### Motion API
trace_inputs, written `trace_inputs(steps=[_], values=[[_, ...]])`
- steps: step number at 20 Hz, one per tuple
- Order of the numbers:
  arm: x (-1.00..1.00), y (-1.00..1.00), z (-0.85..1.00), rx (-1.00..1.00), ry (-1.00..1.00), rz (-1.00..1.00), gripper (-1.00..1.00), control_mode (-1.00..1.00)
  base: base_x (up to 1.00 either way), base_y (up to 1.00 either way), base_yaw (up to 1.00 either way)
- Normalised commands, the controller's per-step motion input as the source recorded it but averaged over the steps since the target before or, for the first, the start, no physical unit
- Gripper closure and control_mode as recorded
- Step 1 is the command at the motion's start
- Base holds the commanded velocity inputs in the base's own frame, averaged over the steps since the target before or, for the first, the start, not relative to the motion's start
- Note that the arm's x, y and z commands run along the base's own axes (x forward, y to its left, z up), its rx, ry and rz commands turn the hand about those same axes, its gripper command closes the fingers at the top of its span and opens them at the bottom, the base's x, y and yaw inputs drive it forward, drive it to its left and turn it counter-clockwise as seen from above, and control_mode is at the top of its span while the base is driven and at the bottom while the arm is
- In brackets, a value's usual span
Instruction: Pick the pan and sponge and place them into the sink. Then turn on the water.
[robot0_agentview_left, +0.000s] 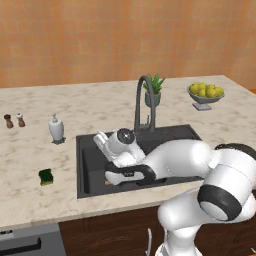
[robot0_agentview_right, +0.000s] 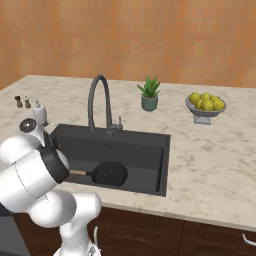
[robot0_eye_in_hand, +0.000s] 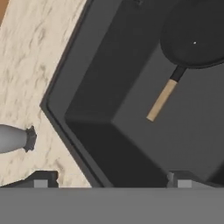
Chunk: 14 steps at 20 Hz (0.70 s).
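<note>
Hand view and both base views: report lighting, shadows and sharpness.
Hand view: soft, slightly blurred; the sink walls are shaded darker than its floor, and the pan has one tiny white glint. Left base view: even light, no glare, faint shadow beside the sponge. Right base view: flat lighting, evenly sharp.

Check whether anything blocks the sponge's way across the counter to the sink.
Nothing visible does. The sponge lies on bare counter left of the sink; the soap dispenser stands farther back, off that line.
</note>
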Motion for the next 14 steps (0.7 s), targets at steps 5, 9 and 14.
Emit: trace_inputs(steps=[5, 9, 14], values=[[-0.21, 0.00, 1.00, 0.03, 0.20, 0.27, -1.00, -1.00, 0.00, 0.00, 0.00], [-0.30, 0.15, 0.71, -0.02, 0.15, 0.23, -1.00, -1.00, 0.00, 0.00, 0.00], [-0.22, 0.50, 0.24, -0.16, 0.18, 0.22, -1.00, -1.00, 0.00, 0.00, 0.00]])
